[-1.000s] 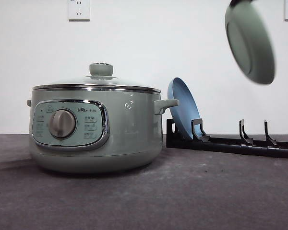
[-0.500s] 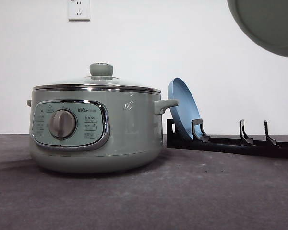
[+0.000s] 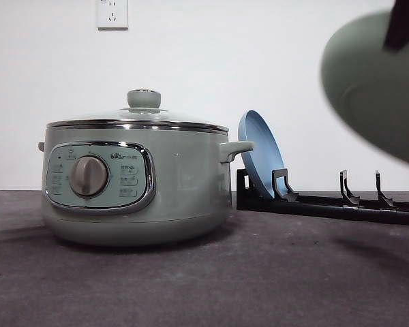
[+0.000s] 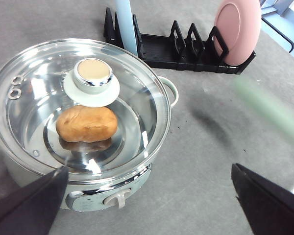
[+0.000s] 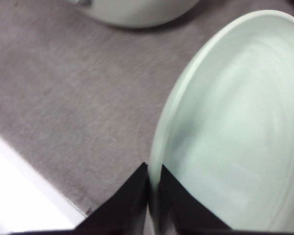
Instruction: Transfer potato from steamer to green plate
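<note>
Potato lies inside the steamer, under its closed glass lid. Right claw is pinching the rim of the green plate, held in the air above the worktop. Left claw is spread wide above the steamer.

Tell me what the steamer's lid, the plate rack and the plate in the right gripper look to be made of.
The round see-through steamer lid looks like glass with a shiny metal rim: the orange-brown potato shows through it. The black slotted plate rack is matte, plastic or coated metal; I cannot tell which. The pale mint-green round plate, pinched at its rim in the right gripper, looks smooth and glazed, ceramic or melamine.
</note>
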Robot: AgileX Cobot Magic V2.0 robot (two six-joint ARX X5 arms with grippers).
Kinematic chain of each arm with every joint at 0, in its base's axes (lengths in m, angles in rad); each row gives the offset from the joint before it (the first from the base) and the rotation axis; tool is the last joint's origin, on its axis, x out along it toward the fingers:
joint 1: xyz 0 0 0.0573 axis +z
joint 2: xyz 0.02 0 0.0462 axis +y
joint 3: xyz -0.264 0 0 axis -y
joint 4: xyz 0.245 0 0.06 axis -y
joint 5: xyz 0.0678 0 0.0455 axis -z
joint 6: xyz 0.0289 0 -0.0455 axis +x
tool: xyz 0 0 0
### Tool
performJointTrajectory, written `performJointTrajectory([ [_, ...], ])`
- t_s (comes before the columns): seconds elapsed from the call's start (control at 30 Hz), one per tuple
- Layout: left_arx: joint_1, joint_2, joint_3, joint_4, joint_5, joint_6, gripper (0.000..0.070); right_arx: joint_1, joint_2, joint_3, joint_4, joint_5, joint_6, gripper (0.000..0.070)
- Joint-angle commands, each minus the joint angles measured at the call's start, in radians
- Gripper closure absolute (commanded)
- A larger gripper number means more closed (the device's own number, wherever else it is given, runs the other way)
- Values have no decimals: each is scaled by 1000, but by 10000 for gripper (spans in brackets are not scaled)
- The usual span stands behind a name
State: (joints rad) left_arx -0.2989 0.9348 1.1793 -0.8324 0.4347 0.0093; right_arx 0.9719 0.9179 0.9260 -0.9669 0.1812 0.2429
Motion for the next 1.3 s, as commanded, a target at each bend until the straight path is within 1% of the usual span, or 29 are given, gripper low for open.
performJointTrajectory([
  [0.0, -4, 5, 24, 10, 5, 9, 0, 41, 31, -21, 38, 28, 51, 700],
  [0.13, -4, 5, 24, 9, 5, 9, 0, 95, 114, -77, 93, 56, 85, 700],
  [0.23, -5, 5, 24, 9, 5, 9, 0, 114, 187, -90, 122, 63, 101, 700],
  [0.33, -5, 5, 24, 10, 5, 9, 0, 123, 260, -90, 150, 72, 107, 700],
  [0.43, -5, 5, 24, 9, 5, 9, 0, 132, 334, -90, 181, 107, 111, 700],
  [0.63, -5, 5, 24, 9, 5, 9, 0, 146, 438, -90, 236, 108, 117, 700],
  [0.83, -5, 5, 24, 9, 5, 10, 0, 157, 496, -90, 271, 116, 132, 700],
  [0.9, -5, 5, 24, 9, 5, 10, 0, 157, 496, -90, 278, 119, 135, 656],
  [0.97, -5, 5, 24, 9, 5, 10, 0, 157, 493, -89, 282, 119, 135, 565],
  [1.03, -5, 5, 24, 9, 5, 10, 0, 155, 485, -86, 278, 119, 135, 458],
  [1.1, -5, 5, 24, 9, 5, 10, 0, 149, 468, -80, 272, 115, 135, 375],
  [1.2, -5, 5, 24, 9, 5, 10, 0, 141, 427, -55, 250, 94, 139, 306],
  [1.27, -4, 5, 24, 9, 5, 10, 0, 128, 388, -23, 223, 70, 137, 243],
])
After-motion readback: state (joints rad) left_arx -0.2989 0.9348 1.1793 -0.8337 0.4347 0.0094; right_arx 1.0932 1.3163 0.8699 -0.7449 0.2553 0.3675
